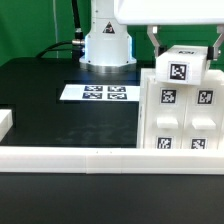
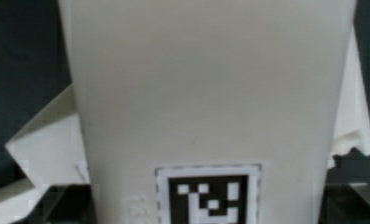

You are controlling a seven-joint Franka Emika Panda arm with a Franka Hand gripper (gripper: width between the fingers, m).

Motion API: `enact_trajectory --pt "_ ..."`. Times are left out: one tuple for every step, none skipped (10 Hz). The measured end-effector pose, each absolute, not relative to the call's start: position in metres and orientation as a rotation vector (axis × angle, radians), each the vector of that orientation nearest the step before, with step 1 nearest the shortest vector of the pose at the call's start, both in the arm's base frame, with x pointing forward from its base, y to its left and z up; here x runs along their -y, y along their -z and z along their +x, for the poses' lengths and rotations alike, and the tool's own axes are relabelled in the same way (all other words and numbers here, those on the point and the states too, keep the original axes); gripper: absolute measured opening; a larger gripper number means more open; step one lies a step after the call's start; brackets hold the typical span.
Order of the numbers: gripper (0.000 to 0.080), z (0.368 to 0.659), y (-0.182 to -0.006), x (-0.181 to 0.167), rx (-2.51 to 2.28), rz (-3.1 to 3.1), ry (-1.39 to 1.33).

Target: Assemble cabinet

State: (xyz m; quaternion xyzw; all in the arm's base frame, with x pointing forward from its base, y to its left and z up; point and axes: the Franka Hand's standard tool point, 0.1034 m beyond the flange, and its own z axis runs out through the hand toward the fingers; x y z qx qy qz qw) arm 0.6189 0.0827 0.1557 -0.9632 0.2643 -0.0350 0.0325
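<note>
Straddling the top of the cabinet (image 1: 182,103) at the exterior view's right, the gripper (image 1: 184,45) has a finger down each side of the top piece; whether it clamps, I cannot tell. The cabinet stands on the desk (image 1: 45,100) beside the marker board (image 1: 99,93). Probably a seating step: next calls for turning the top piece to line up with the cabinet.

The black bench (image 1: 45,100) lay open across the exterior view's left and middle; only the flat marker board (image 1: 104,93) sat there, low, near the robot base (image 1: 106,45); the cabinet (image 1: 183,105) blocked the exterior view's right, with the hand (image 1: 184,40) just above it; the white border rail (image 1: 100,156) barred the near edge; in the wrist view a white tagged panel (image 2: 191,100) filled nearly everything.
</note>
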Motion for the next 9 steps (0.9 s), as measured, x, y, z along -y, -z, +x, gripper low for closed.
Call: enact_trajectory --pt "0.0556 0.6190 -0.1558 -0.0826 -0.939 -2.924 0.104" --pt "0.0556 0.6192 -0.1559 -0.0827 -1.093 -2.865 0.099" --pt "0.0556 0.6190 -0.1558 -0.0827 -1.264 -2.791 0.092" --pt "0.0556 0.6187 -0.1558 -0.0826 -1.348 -2.749 0.088" --pt "0.0556 0.6185 -0.1556 -0.0822 -1.508 -2.660 0.078" --pt "0.0556 0.6181 -0.1554 -0.0819 -1.713 -2.519 0.055" --pt "0.0556 0.6178 -0.1553 -0.0818 -1.834 -2.427 0.041" --pt "0.0556 0.6176 -0.1552 -0.0821 -1.922 -2.357 0.034" --pt "0.0556 0.6174 -0.1552 -0.0823 -2.121 -2.175 0.017"
